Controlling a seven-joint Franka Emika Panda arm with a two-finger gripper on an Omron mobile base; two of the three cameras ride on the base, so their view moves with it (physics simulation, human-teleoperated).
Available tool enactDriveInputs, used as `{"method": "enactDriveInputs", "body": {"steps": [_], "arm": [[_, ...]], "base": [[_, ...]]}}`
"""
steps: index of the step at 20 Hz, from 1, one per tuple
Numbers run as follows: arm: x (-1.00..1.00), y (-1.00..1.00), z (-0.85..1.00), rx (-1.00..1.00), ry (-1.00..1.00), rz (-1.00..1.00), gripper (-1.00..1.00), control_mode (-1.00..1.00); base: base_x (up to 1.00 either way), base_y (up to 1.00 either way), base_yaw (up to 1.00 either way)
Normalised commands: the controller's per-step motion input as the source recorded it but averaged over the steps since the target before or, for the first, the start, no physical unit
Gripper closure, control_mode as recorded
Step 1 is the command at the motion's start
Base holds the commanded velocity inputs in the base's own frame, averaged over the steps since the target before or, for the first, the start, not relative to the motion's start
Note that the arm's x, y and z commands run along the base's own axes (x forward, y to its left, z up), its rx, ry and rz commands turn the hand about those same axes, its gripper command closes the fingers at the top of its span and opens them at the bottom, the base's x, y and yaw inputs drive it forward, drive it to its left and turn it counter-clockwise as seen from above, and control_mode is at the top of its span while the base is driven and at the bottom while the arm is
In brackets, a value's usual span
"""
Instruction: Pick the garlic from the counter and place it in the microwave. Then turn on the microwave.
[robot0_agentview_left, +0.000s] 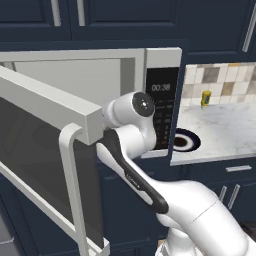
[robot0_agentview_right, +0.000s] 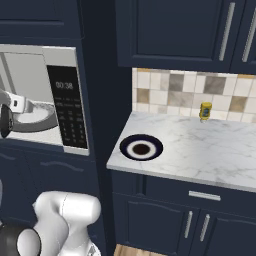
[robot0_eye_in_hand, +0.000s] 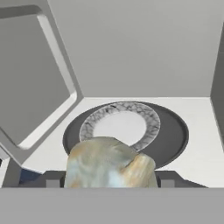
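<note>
I judge this a domestic kitchen. I note dark blue cabinets with long silver handles above and below, a marbled stone counter backed by a tiled splashback, and a built-in microwave with keypad and clock, its door swung open. A dark blue plate and a small yellow jar stand on the counter.

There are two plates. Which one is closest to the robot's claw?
The white plate with the speckled grey rim, inside the microwave, just beyond the claw and its garlic. The dark blue plate sits out on the counter.
</note>
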Motion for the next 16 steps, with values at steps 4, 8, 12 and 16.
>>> {"method": "enactDriveInputs", "body": {"steps": [4,8,12,16], "arm": [[0.33,0.14,-0.28,0.00,0.08,-0.04,1.00,-1.00],[0.27,0.23,-0.32,0.00,0.09,-0.04,1.00,-1.00],[0.33,0.18,-0.22,0.00,0.07,-0.04,1.00,-1.00],[0.40,0.17,-0.19,0.00,0.05,-0.04,1.00,-1.00]], "base": [[0.00,0.00,0.00],[0.00,0.00,0.00],[0.00,0.00,0.00],[0.00,0.00,0.00]]}}
